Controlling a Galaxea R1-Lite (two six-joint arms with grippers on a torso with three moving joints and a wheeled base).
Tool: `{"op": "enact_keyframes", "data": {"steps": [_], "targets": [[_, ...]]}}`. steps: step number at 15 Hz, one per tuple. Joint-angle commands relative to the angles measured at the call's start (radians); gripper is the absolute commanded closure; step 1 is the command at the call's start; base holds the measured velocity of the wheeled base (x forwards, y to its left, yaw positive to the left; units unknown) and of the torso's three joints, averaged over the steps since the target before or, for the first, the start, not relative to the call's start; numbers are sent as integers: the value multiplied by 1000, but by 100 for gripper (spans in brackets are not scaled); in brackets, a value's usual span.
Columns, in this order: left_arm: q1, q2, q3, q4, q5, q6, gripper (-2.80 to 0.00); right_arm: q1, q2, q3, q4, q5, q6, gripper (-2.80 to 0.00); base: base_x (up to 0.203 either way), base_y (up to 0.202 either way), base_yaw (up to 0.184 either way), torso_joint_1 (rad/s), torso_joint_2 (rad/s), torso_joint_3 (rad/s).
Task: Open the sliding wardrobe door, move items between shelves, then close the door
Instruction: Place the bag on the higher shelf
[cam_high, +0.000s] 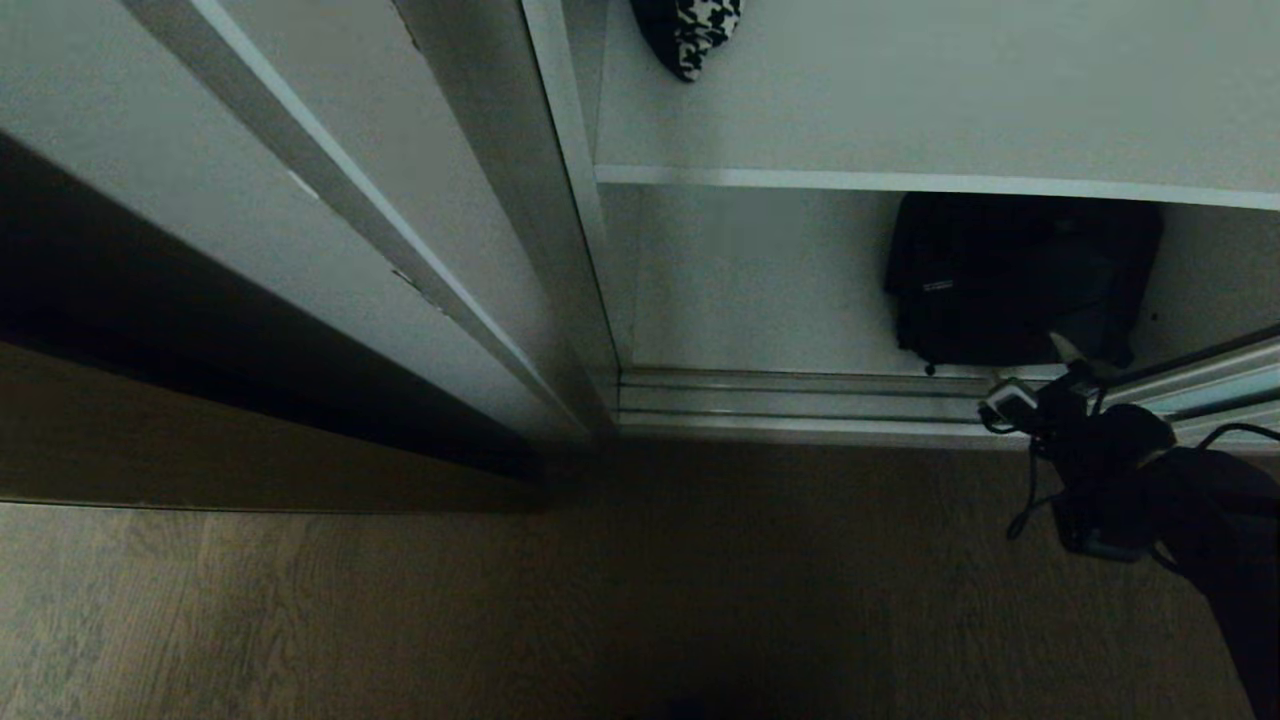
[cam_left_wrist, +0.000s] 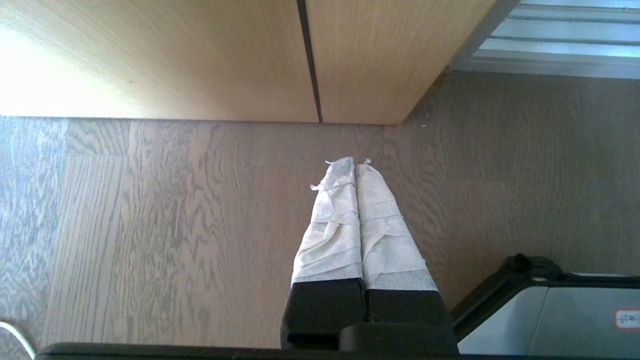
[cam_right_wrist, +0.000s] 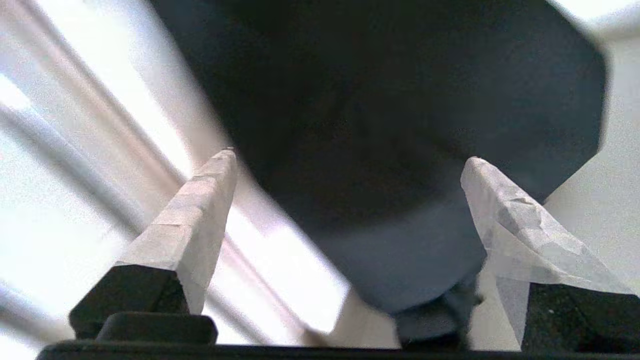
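**A:** Nearest the lens, what do you see?

**B:** Two tape-wrapped fingers of the right gripper, spread wide with nothing between them. Just past them is the soft black fabric bag, blurred and filling most of the right wrist view. The fingertips look to stand either side of its lower edge; whether they touch it I cannot tell.

**A:** Where is that bag in the wardrobe?

**B:** On the floor of the bottom compartment, leaning against the pale back wall, under the plain white shelf board. From the head view the bag sits toward the right, and the right gripper is at its lower right corner, just above the silver floor track.

**A:** And the other item?

**B:** The small black-and-white houndstooth cloth piece is up on that white shelf, toward its left end, partly cut off by the frame edge.

**A:** The door?

**B:** The frosted glass sliding door in its thin silver frame shows only as a strip at the far right, behind the right arm. The opening in front of the bag is uncovered.

**A:** The other arm?

**B:** The left gripper hangs over the grey-brown wood-grain floor, fingers pressed together, gripping nothing, near a light wood cabinet front
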Motion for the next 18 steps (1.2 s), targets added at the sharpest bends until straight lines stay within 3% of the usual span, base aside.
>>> {"op": "enact_keyframes", "data": {"steps": [1, 5, 12, 15, 18], "targets": [[1, 1, 0, 0, 0, 0, 0, -1, 30, -78, 6, 9, -43, -280, 0, 0, 0, 0, 0, 0], [0, 1, 0, 0, 0, 0, 0, -7, 51, -98, 43, 14, -145, -280, 0, 0, 0, 0, 0, 0], [0, 1, 0, 0, 0, 0, 0, -7, 61, -96, 46, -1, -241, -280, 0, 0, 0, 0, 0, 0], [0, 1, 0, 0, 0, 0, 0, -7, 47, -99, 93, -96, -242, -280, 0, 0, 0, 0, 0, 0], [0, 1, 0, 0, 0, 0, 0, -6, 34, -99, 116, -269, -233, -280, 0, 0, 0, 0, 0, 0]]}}
